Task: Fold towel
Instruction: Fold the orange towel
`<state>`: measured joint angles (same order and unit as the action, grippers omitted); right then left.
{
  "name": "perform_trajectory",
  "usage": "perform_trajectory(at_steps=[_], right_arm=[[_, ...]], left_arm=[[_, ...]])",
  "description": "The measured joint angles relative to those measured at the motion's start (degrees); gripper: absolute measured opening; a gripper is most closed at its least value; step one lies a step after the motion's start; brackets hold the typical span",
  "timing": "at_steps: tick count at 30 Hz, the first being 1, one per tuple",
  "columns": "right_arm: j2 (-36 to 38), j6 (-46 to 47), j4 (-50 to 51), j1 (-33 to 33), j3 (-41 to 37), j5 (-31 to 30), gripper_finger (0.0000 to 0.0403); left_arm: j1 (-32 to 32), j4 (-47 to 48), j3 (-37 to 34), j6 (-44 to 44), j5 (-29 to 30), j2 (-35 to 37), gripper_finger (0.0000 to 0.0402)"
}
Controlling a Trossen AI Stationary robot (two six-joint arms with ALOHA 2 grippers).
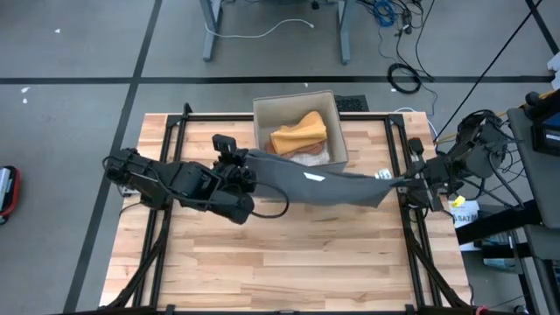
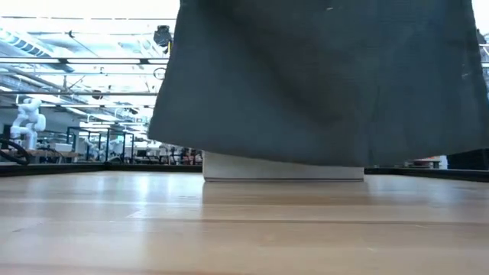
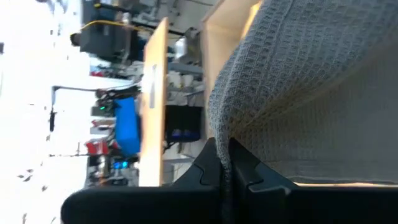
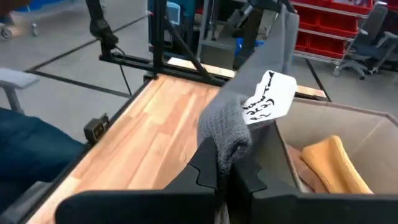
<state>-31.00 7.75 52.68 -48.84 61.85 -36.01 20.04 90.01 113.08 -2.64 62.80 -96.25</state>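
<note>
A grey waffle-weave towel (image 1: 319,184) is stretched in the air between my two grippers, across the middle of the table. My left gripper (image 1: 252,163) is shut on its left end and my right gripper (image 1: 395,181) on its right end, where a white label (image 4: 270,96) sticks out. In the low view the towel (image 2: 321,76) hangs as a broad sheet, with its lower edge (image 2: 267,156) just above the wooden tabletop (image 2: 229,221). My left gripper pinches the towel's left end (image 3: 219,134) between its two shut fingers, at an edge that runs up out of the fingertips. The cloth spreads away from the fingers toward the other arm, lifted off the table. My right gripper pinches a bunched corner of the towel (image 4: 227,134) between its two shut fingers, right beside the white label. The fingers come from the table's right side, slanting slightly down. The cloth runs away toward the left arm, off the table.
A cardboard box (image 1: 262,109) stands at the table's far middle, just behind the towel, with an orange towel (image 1: 299,136) inside. Black frame rails (image 1: 166,175) run along the table's left and right sides. Bare wood (image 1: 289,262) lies on the near half.
</note>
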Motion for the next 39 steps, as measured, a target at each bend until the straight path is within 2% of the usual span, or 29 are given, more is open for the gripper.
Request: perform_trajectory(at_steps=[2, 4, 6, 10, 14, 20, 28, 32, 35, 39], right_arm=[[-0.02, 0.48, -0.28, -0.02, 0.19, 0.2, 0.0], [-0.15, 2.55, -0.43, -0.01, -0.35, 2.86, 0.0], [-0.36, 4.78, -0.44, -0.02, -1.96, 6.47, 0.0], [-0.59, 10.95, -2.0, -0.02, -7.83, 12.31, 0.0], [-0.61, 15.64, -10.19, -0.03, -17.25, 19.46, 0.0], [-2.25, 18.1, -32.23, -0.02, -33.27, 26.33, 0.0], [-8.16, 27.95, -53.63, -1.14, -49.04, 30.58, 0.0017], [-11.74, 29.88, -65.2, -3.64, -52.67, 30.58, 0.0043], [-14.17, 29.99, -69.45, -5.03, -52.85, 30.4, 0.0072], [-16.82, 31.3, -72.39, -5.72, -52.83, 29.94, 0.0108]], left_arm=[[-0.16, 0.01, 0.0, 0.68, 0.84, 0.0, 0.0], [0.19, 0.01, 0.0, 1.32, -1.91, 0.0, 0.0], [1.27, 0.01, 0.0, 1.71, -8.69, 0.0, 0.0], [4.02, -0.43, -0.5, 3.73, -26.2, -0.02, 0.0], [7.16, -2.07, -4.54, 6.74, -34.96, -0.28, 0.0], [10.68, -8.7, -15.2, 12.3, -38.11, -0.2, 0.0], [11.77, -32.48, -36.14, 12.05, -45.45, -0.28, 0.0], [12.27, -42.58, -44.47, 13.6, -47.75, -0.28, 0.0005], [13.01, -48.99, -49.12, 14.22, -47.91, -0.28, 0.0023], [14.25, -54.97, -51.71, 14.33, -48.01, -0.28, 0.0051]])
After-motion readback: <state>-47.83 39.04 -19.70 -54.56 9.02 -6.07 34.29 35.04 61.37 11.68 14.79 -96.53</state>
